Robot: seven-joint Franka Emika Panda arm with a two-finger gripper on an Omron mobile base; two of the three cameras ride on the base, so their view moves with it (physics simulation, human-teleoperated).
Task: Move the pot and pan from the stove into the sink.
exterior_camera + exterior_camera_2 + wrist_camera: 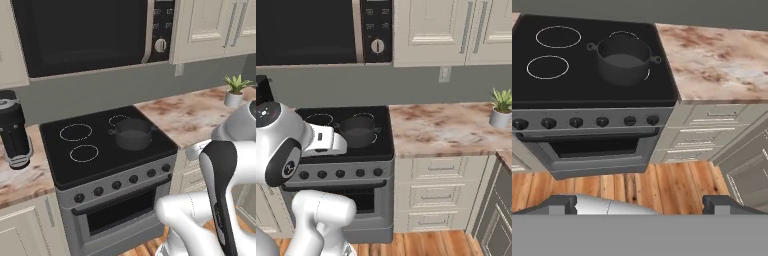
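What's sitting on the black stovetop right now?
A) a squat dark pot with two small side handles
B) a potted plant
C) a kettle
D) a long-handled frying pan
A: the pot stands on the right side of the stove, partly covering the burner rings there, and its two small loop handles show at its sides.

Pot [358,131]: dark grey, two-handled, centre-left of frame, on the right side of the black stove [381,142]. Microwave [316,30]: upper left. Marbled counter [441,127]: centre right, drawers beneath. Potted plant [501,109]: far right. Cream cabinets [451,30]: upper right.
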